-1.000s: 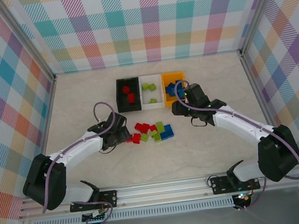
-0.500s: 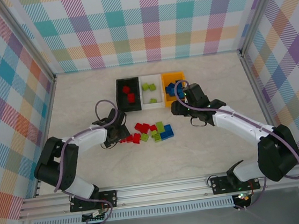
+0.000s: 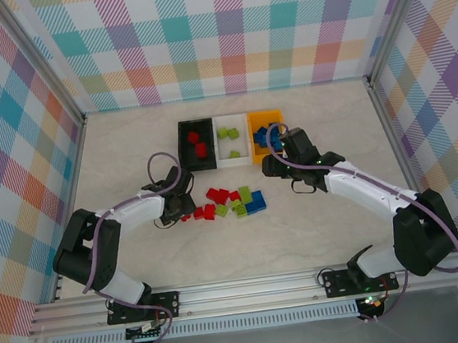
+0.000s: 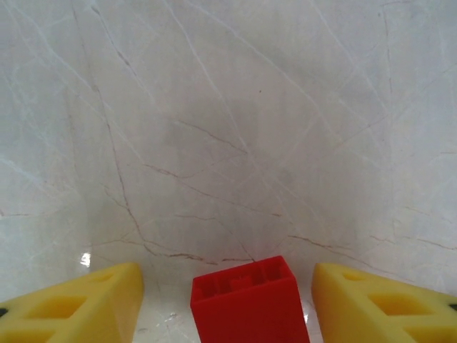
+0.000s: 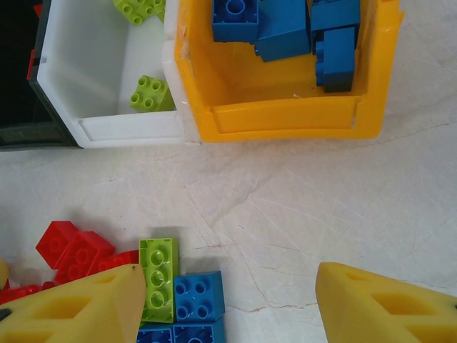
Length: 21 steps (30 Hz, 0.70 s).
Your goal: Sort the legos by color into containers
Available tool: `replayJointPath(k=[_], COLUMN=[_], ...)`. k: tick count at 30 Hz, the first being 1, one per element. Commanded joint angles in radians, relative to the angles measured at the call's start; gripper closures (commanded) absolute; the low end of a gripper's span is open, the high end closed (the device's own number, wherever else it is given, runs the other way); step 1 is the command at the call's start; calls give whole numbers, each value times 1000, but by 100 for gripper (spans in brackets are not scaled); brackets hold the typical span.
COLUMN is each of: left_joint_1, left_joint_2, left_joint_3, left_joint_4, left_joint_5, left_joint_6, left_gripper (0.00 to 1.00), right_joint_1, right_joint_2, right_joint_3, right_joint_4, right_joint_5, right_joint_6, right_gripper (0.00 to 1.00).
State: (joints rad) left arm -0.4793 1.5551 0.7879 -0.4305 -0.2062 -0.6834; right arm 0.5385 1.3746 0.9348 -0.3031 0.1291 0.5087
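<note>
Loose legos (image 3: 231, 202) in red, lime green and blue lie in a pile at mid-table. My left gripper (image 3: 184, 213) is at the pile's left edge. In the left wrist view a red brick (image 4: 250, 304) lies between its yellow fingers (image 4: 86, 300), with a gap on each side, so my left gripper (image 4: 227, 286) is open. My right gripper (image 3: 268, 167) hovers open just in front of the orange-yellow bin (image 3: 275, 118), with bare table between its fingertips (image 5: 230, 286). A lime brick (image 5: 158, 279), a blue brick (image 5: 198, 295) and red bricks (image 5: 75, 250) lie beside its left finger.
Three containers stand side by side behind the pile. The black bin (image 3: 183, 148) holds red bricks, the white bin (image 3: 234, 159) lime ones, and the orange-yellow bin (image 5: 285, 118) blue ones. Checked walls and metal rails enclose the table.
My left arm has swung so its gripper reaches the pile's left edge, and its fingers have narrowed around a red brick. The right arm has not moved.
</note>
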Motion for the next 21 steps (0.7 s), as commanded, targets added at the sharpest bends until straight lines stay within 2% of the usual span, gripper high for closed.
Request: replayJointPath(k=[1,3,12,17,21], left_joint_1=[-34,-36,-37,-39,-36], left_joint_2=[14,34,-18,-130,-147], left_joint_3=[-38,-39,-52,26,200], left_joint_4=[-50,-51,-66,-139,-178], left_joint_5=[31,32,30,-12,-77], left_joint_6=[-17,-18,-21,-5,21], left_gripper=[45,52,67,69,68], right_joint_1=[9,9,11,13,13], right_joint_2=[14,13,14,14,14], right_joint_3=[25,25,25,24,24], right_joint_4=[20,16,18,23,31], right_joint_5=[-8,-6,-4,0,3], right_joint_6=[1,1,7,7,8], right_gripper=[35,36,36,36,36])
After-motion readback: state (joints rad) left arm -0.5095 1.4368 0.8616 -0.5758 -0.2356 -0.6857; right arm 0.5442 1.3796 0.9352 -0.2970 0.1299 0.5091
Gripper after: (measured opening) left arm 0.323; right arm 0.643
